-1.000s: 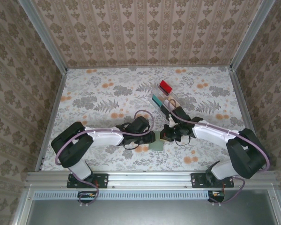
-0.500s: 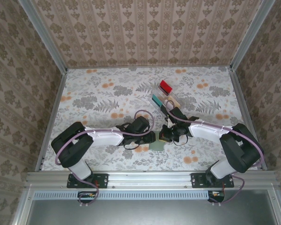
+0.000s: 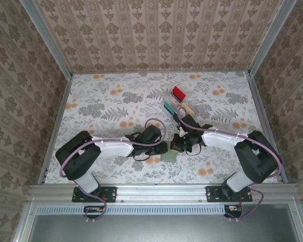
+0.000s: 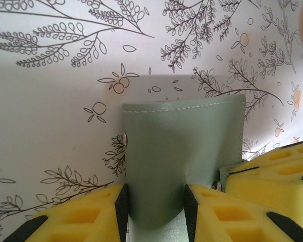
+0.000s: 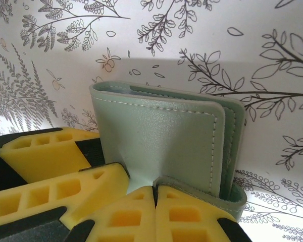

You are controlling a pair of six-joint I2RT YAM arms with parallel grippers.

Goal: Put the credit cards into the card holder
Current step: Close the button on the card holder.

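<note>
**Q:** What does the overhead camera show?

**A:** A table [image 3: 106,101] under a floral cloth, closed in by patterned papered walls. Near the front centre, a flat sage-green, stitched leather-look card holder [image 3: 169,157] lies between the left gripper [image 3: 165,147] and the right gripper [image 3: 178,147]. Both grippers touch it. Its long axis cannot be made out from here. Farther back on the right sits a clear plastic compartmented tray [image 3: 181,102]. It holds a red card [image 3: 179,92], a teal card [image 3: 169,108] and a tan card [image 3: 187,107], all well apart from the card holder. Any print on them is too small to read. The right arm lies between the tray and the card holder.

**Q:** And the left wrist camera?

**A:** The card holder [image 4: 184,146] reaches away from the camera, its stitched far edge running left to right. The left gripper [image 4: 155,199] clamps it from both sides with yellow foam fingers [image 4: 96,212], and the leather buckles between them. A yellow finger of the right gripper presses at its right-hand corner.

**Q:** The right wrist camera?

**A:** The card holder [image 5: 161,131] sits folded with its leaves stacked, the fold on the left and a stitched edge along the top. The right gripper [image 5: 154,194] has its jaws closed together and seems to nip the corner of the lower leaf. A finger of the left gripper sits on the left, against the card holder.
</note>
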